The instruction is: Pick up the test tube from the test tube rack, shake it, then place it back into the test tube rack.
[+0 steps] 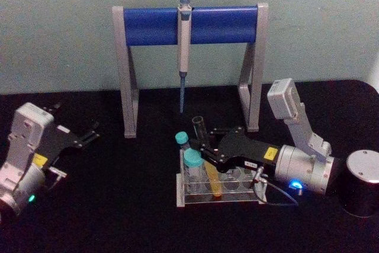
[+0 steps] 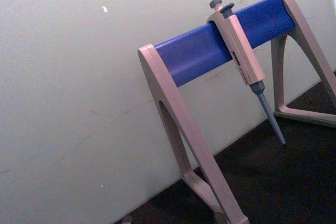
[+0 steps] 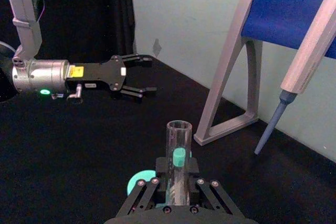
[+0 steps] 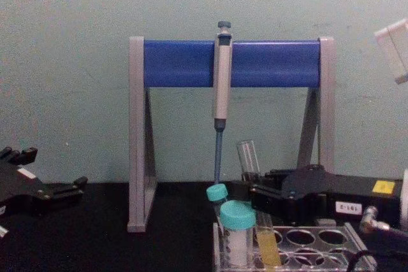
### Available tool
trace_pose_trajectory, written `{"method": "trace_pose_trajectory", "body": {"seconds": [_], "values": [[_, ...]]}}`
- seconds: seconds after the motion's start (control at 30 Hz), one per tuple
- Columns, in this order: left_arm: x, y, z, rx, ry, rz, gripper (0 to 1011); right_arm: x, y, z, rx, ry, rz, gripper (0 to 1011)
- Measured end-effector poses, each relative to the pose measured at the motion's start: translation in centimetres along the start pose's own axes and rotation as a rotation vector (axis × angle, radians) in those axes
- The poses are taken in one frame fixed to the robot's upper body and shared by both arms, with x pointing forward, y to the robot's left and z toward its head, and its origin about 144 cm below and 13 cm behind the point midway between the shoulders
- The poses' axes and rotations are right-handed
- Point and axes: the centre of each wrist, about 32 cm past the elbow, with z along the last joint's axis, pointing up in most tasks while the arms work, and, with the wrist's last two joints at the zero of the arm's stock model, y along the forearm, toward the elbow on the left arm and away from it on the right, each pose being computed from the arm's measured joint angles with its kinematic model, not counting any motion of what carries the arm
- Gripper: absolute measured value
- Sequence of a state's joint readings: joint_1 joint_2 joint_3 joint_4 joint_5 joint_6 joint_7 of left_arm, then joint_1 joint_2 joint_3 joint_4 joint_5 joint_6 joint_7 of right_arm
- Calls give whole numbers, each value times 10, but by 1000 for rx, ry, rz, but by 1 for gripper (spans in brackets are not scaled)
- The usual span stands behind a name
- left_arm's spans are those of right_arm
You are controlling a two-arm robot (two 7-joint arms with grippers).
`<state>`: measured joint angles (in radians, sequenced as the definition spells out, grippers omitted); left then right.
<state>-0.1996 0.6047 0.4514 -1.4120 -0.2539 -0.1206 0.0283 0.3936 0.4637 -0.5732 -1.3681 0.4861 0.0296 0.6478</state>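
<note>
Gripping the test tube (image 1: 211,179) while it sits in the test tube rack (image 1: 237,191), lower centre of head view; lift, shake & put-back all look undone.
R gripper (image 1: 204,147) reaches in from lower right, jaws pinched on the tube's upper part. Tube is tilted, its yellow end down in a rack hole just beside the teal-capped tubes (image 1: 192,159). Could equally be the put-back stage; can't tell. L gripper (image 1: 90,133), left edge, jaws spread, holding nothing.

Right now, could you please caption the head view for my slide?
Right end effector grips the tilted test tube, its base in the test tube rack; left end effector open, parked left.
</note>
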Motion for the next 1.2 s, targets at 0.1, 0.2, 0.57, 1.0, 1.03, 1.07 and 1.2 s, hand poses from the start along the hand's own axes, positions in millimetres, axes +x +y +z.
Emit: {"method": "trace_pose_trajectory", "body": {"seconds": [0.1, 0.2, 0.57, 1.0, 1.03, 1.07, 1.2], "values": [[0, 0, 0, 0, 0, 0, 1001, 0, 0, 0, 0, 0, 0, 225], [0, 0, 0, 0, 0, 0, 1001, 0, 0, 0, 0, 0, 0, 225], [0, 0, 0, 0, 0, 0, 1001, 0, 0, 0, 0, 0, 0, 225], [0, 0, 0, 0, 0, 0, 1001, -2, -5, -3, 52, 3, 3, 225], [0, 0, 0, 0, 0, 0, 1001, -3, -7, -4, 64, 4, -1, 225], [0, 0, 0, 0, 0, 0, 1001, -3, -7, -4, 70, 5, -2, 225], [0, 0, 0, 0, 0, 0, 1001, -5, -12, -8, 99, 9, -11, 225]]}}
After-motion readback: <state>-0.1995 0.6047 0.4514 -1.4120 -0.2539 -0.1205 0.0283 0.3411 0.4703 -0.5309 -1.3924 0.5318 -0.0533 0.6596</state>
